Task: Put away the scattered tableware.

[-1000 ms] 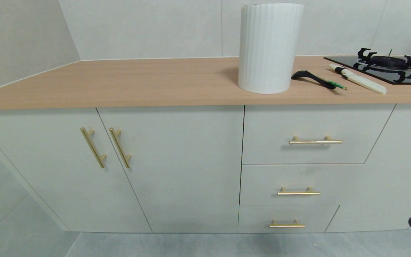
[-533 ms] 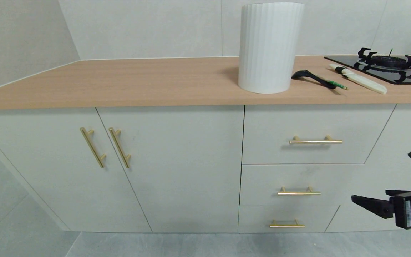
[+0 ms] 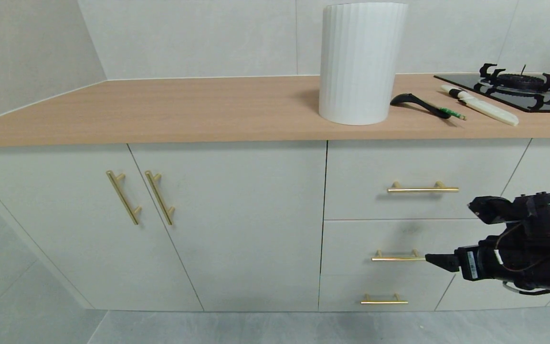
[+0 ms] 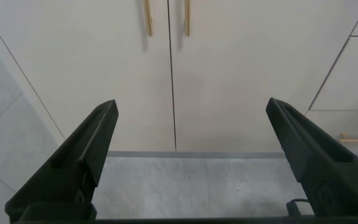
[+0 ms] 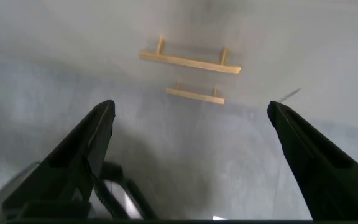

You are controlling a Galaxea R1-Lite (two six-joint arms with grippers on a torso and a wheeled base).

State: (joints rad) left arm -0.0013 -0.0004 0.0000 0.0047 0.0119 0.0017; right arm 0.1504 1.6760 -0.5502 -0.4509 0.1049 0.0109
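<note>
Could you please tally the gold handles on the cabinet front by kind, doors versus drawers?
Upright door handles: 2
Level drawer handles: 3
Total: 5

black right arm (image 3: 537, 248), thin cables (image 3: 507, 235), white label (image 3: 471, 261); tapered black fingers (image 5: 79, 162)

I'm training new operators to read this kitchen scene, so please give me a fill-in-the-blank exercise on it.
1. The white ribbed container stands on the wooden ____.
2. Below it, the drawer stack carries ____ gold handles.
3. The right claw, level with the drawers, is ____ and grips nothing.
Missing words: countertop; three; open.
</note>
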